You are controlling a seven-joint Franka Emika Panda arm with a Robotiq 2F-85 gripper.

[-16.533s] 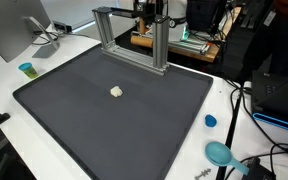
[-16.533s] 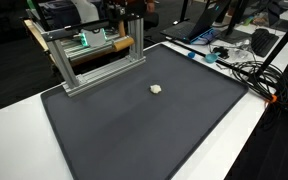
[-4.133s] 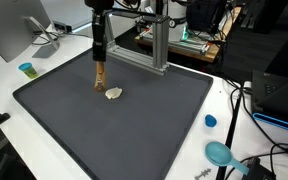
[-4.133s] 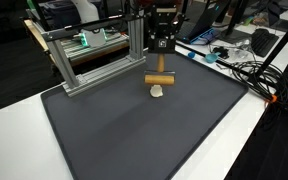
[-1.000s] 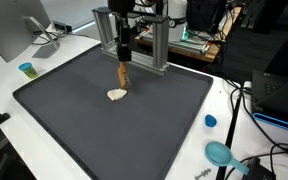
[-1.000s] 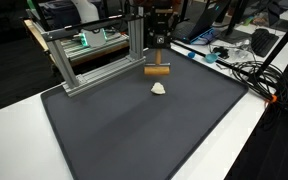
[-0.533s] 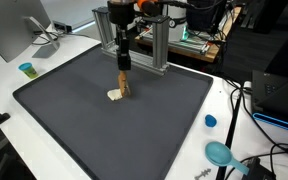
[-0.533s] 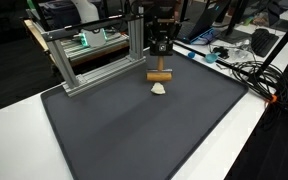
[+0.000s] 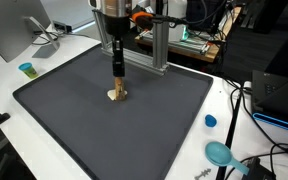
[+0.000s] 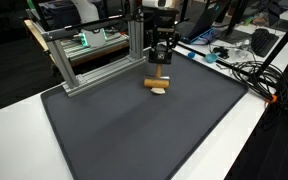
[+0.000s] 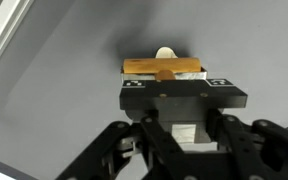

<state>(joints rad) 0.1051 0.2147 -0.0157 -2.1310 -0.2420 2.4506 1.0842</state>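
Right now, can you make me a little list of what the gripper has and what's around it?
gripper: shut on the wooden tool, pointing straight down
wooden tool: upright handle with a crossbar at the bottom
white lump: small, right under the tool; the crossbar seems to touch it
dark mat: the lump lies on it
metal frame: stands at the mat's far edge
blue cup: on the white table, off the mat

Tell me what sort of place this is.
Probably a robotics lab bench: an aluminium frame stands at the back of a black mat, with a monitor to one side and loose cables trailing over the white table.
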